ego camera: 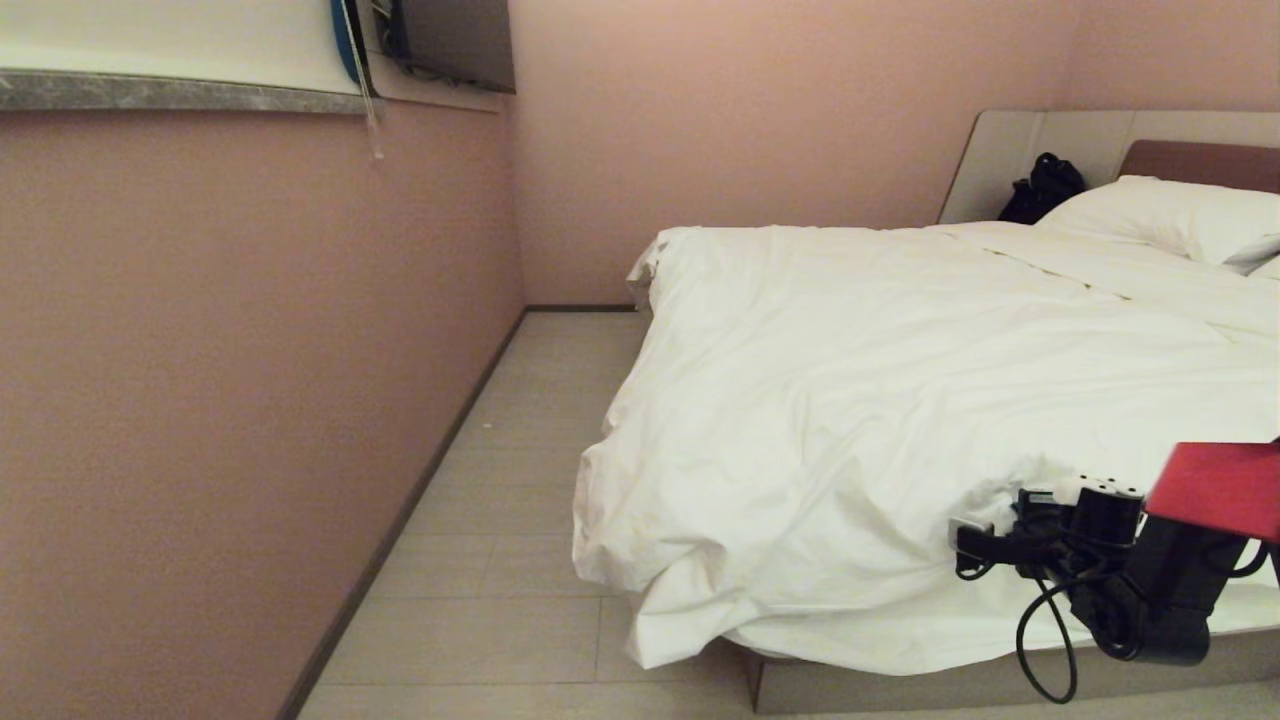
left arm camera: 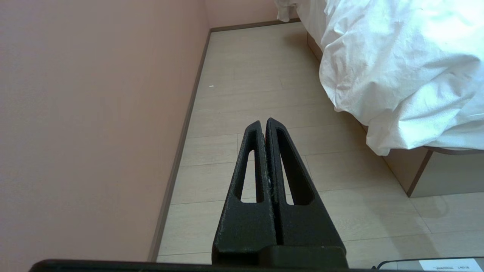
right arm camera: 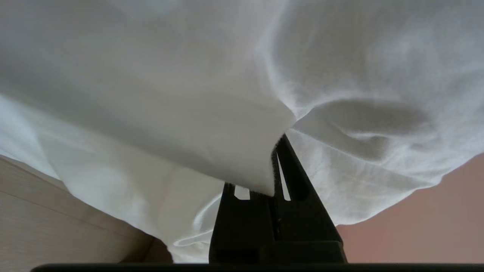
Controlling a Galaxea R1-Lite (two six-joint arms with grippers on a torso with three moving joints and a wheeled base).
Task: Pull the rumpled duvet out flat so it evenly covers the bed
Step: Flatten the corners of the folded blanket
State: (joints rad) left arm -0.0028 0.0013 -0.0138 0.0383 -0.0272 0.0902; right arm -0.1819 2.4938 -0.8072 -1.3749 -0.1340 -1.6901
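- From my remote station I see the bed (ego camera: 960, 685) against the pink wall (ego camera: 250, 400), its beige-grey base showing along the near foot edge and its brown headboard (ego camera: 1200, 162) at the far end.
- The duvet (ego camera: 900, 400) lies rumpled across the bed, covering most of the mattress; its near corner sags over the foot of the bed toward the pale plank floor (ego camera: 520, 560), and its far-side edge bunches at the bed's edge.
- A white pillow (ego camera: 1160, 215) rests at the head of the bed, just before the headboard, with a black bag (ego camera: 1040, 188) beside it against the grey panel.
- My right gripper (right arm camera: 278, 151) is at the foot edge of the bed, its fingers (right arm camera: 291, 166) pinched together on a fold of the duvet, one finger buried under the cloth.
- My left gripper (left arm camera: 263, 122) hangs above the floor, off the bed's foot corner, its fingers (left arm camera: 281, 151) pressed together on nothing.
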